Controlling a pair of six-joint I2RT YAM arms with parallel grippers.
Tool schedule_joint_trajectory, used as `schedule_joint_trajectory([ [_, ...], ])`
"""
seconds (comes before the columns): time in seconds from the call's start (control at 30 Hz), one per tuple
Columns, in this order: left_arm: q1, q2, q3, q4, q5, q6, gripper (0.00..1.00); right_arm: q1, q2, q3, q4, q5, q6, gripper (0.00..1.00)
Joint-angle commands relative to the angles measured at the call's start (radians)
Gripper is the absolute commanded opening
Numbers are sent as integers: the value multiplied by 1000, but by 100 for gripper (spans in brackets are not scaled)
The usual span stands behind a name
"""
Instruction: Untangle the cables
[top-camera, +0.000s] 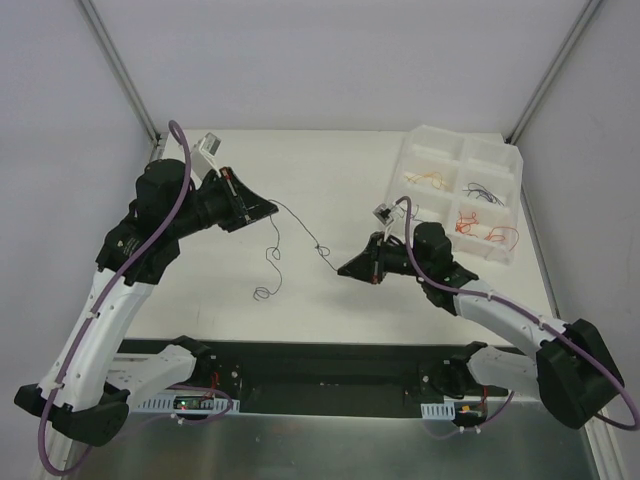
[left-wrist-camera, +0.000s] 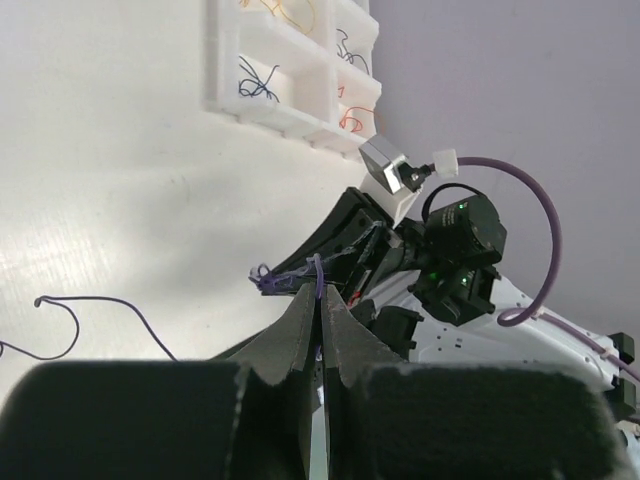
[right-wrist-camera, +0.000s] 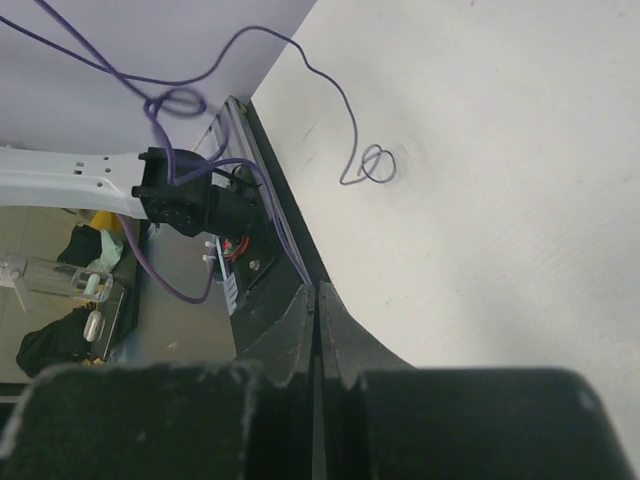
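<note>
Top view: the left gripper (top-camera: 268, 207) and the right gripper (top-camera: 343, 268) are each clamped on the same purple cable (top-camera: 296, 226), the left partway along and the right near one end. It is lifted off the table (top-camera: 330, 170) and hangs slack between them. Its long axis runs on a diagonal, from the left fingers far-left to the right fingers near-right. There's a small kink (top-camera: 318, 248) on that span, nearer the right gripper. A loose tail (top-camera: 270, 272) hangs from the left fingertips toward the near edge and ends in a curl. The other cables sit in the white tray (top-camera: 512, 205), far right and well apart from the left arm.

Left wrist: my fingers are pinched shut on the strand, which runs straight ahead to the opposite gripper. A little snarl (left-wrist-camera: 263, 279) sits on that line. I can't tell the depth from here.

Right wrist: the fingers are pinched shut, and the strand leaves the tips up and away to a small loop (right-wrist-camera: 176, 102). The tail drops to a curl (right-wrist-camera: 377, 163) on the table. I can't tell whether it's one cable or two.

My read is that the next pull should go along that diagonal — the loop is the right arm's to reach.
</note>
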Motion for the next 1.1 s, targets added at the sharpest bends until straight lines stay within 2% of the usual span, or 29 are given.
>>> schedule_joint_trajectory([
  [0.0,14,-19,55,-39,-82,73,0,-30,-81,-21,-44,45,-47,0],
  [0.23,17,-45,83,-73,-186,119,0,-91,-150,-35,-233,155,-94,0],
  [0.47,17,-81,95,-146,-293,187,0,-248,-329,-48,-500,364,-55,0],
  [0.63,17,-116,84,-193,-376,219,0,-272,-460,43,-785,632,-134,0],
  [0.77,17,-131,93,-240,-480,247,0,-303,-501,137,-1026,925,-196,0],
  [0.87,17,-137,104,-266,-557,244,0,-318,-520,188,-1109,1031,-258,0],
  [0.97,17,-125,120,-266,-550,206,0,-320,-517,217,-1118,947,-344,0],
  [1.07,17,-43,133,-207,-357,169,0,-317,-531,197,-1031,687,-437,0],
])
